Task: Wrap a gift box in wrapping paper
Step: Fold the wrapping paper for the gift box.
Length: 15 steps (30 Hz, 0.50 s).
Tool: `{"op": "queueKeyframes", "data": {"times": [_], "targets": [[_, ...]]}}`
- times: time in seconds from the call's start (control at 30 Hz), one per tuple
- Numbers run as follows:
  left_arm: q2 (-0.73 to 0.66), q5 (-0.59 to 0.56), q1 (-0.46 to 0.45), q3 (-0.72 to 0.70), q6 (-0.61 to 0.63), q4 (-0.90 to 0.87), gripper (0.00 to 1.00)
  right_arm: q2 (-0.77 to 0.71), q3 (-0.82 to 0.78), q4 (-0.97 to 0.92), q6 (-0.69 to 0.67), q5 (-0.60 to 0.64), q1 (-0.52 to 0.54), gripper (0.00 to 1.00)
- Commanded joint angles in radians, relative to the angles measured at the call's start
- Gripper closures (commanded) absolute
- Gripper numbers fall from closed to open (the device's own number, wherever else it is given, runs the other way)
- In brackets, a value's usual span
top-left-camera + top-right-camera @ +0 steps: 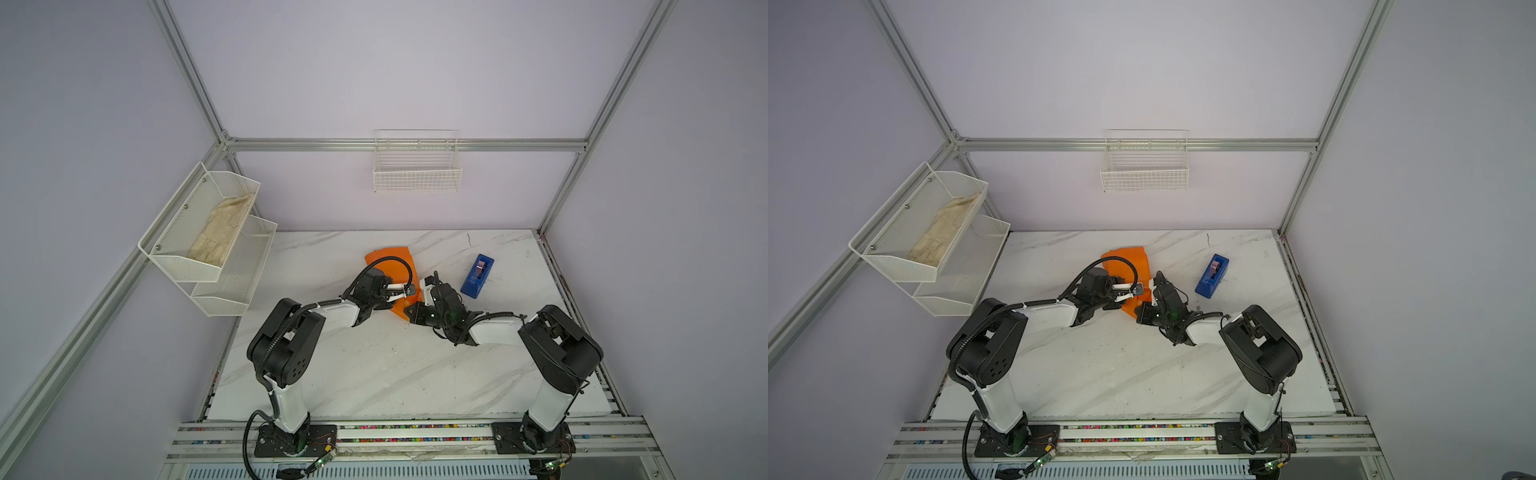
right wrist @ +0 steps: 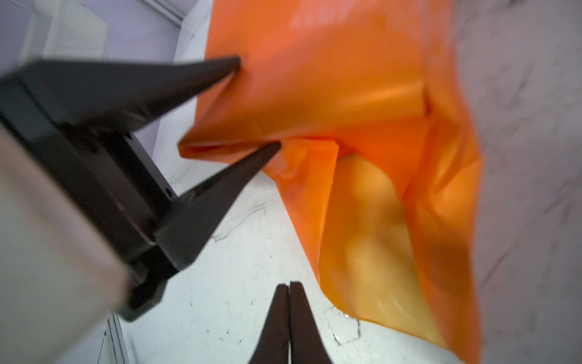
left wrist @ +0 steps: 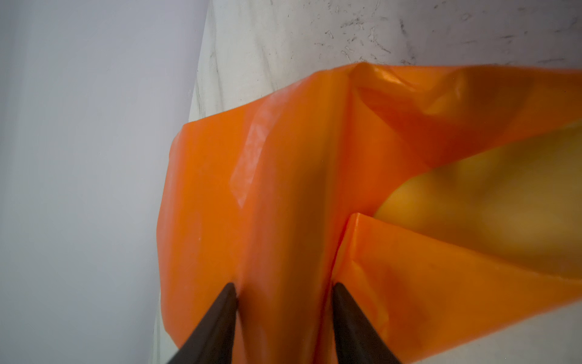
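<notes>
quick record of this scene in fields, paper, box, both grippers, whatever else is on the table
paper: orange wrapping paper, folded into a bundle on the table
box: not visible, likely inside the paper
left gripper: fingers clamped on a paper-covered ridge
right gripper: shut, empty, beside the paper
other: blue tape dispenser, apart from the paper

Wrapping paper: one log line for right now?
wrapping paper: folded, orange side out | left gripper: jaws clamp paper | right gripper: shut, empty
</notes>
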Motion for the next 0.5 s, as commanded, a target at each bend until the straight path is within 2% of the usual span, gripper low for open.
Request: {"op": "queueKeyframes", "data": {"times": [0.0,0.1,0.23,0.3,0.4,0.47], "targets": [[0.056,-0.014,0.002,0.019,0.002,-0.154,0.54,-0.049,0.01,-0.076,-0.041,0.019,-0.067,0.9],[0.057,-0.014,0.002,0.021,0.001,-0.155,0.54,-0.06,0.012,-0.11,-0.074,0.017,-0.116,0.86],[0.054,-0.013,0.002,0.021,0.002,-0.156,0.54,-0.061,-0.009,-0.118,-0.113,0.016,-0.153,0.75],[0.057,-0.013,0.002,0.023,0.001,-0.157,0.53,-0.033,-0.003,-0.101,-0.161,-0.046,-0.157,0.71],[0.06,-0.012,0.002,0.026,0.002,-0.161,0.54,0.017,0.005,-0.042,-0.162,-0.148,-0.157,0.69],[0.06,-0.011,0.002,0.026,0.002,-0.161,0.54,0.036,0.003,-0.017,-0.151,-0.161,-0.156,0.69]]}}
